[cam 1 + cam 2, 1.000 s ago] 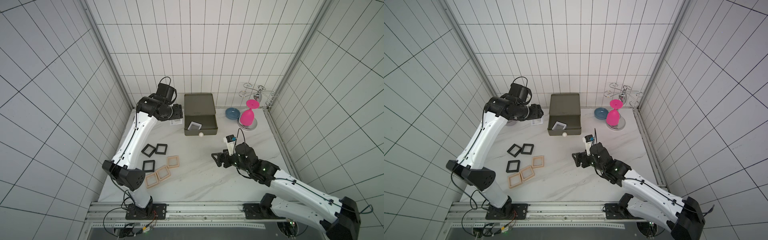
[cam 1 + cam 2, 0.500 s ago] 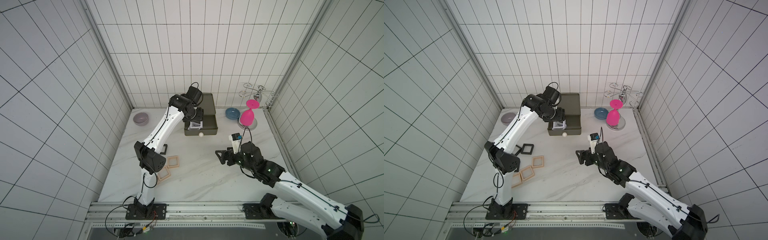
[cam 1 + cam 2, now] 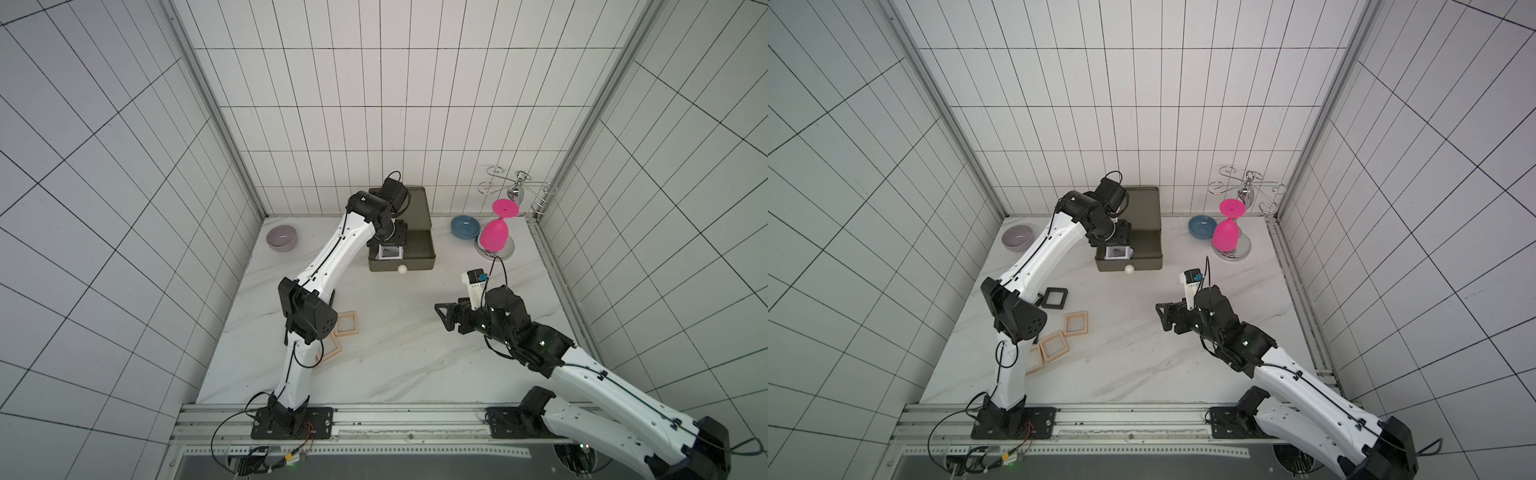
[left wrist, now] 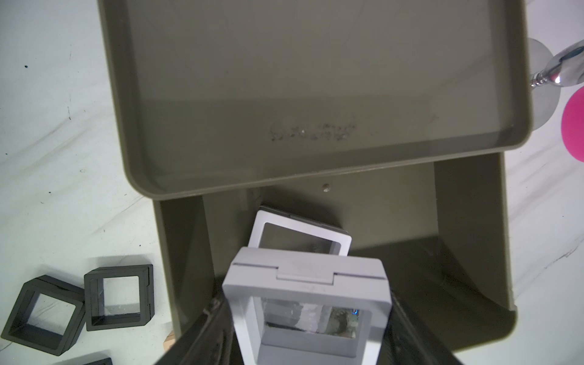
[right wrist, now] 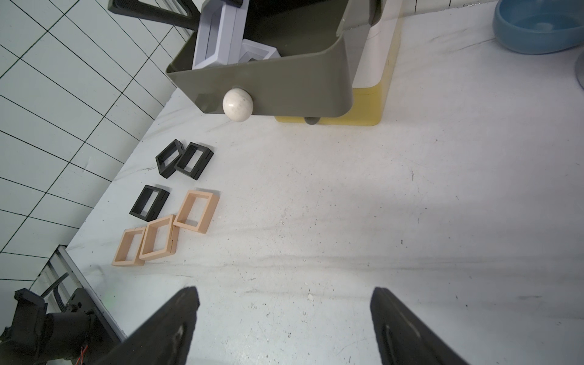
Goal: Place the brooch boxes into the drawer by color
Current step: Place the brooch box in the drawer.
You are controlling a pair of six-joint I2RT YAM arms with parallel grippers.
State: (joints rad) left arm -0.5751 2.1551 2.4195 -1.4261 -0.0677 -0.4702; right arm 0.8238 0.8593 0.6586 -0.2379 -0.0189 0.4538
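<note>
**Brooch box, a white square frame with a see-through centre [image 4: 308, 268], hanging in the open tier**

The left pincer [image 4: 308, 319] is clamping the white brooch box by two opposite sides of its frame. It is carrying the box on edge, with the face upright and a little tilted. The box is sitting inside the outline of the pulled-out olive-grey plastic top tier [image 3: 415, 264] of the small three-tier chest [image 3: 417, 208], which is standing at the middle of the bench's far edge. In the right wrist view the box's lower edge is dipping below the tier's front wall, the one bearing the round white knob [image 5: 237, 104]. Whether it is touching the tier floor I cannot tell.

A second white brooch box [image 4: 301, 228] is lying flat on the tier floor, just beyond the held one, toward the chest's body. By my reading the release is turning on this relation. The held box is hanging straight ahead of the pincer, between the lying box and the front wall, so letting go now is likely tipping it onto or against its neighbour.

The right pincer [image 5: 284, 292] is hanging with jaws wide and empty over the bare middle of the white marbled bench [image 3: 395, 353], well apart from the chest. Three black frames [image 5: 183, 161] and three peach frames [image 5: 196, 211] are waiting near the bench edge on the left arm's side, nearer that arm than the right one.
</note>
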